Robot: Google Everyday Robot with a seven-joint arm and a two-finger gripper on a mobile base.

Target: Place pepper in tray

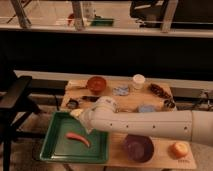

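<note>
The tray (52, 150) sits nearest, and the pepper (78, 139) lies flat on its floor, below the gripper (76, 114) and apart from it. The gripper hovers over the tray's far rim at the end of the white arm (150, 125); whether it is released or clenched cannot be told. To its right is the purple bowl (138, 148), and beyond it a brown bowl (96, 84) and a white cup (138, 81) on the wooden table (120, 157)
</note>
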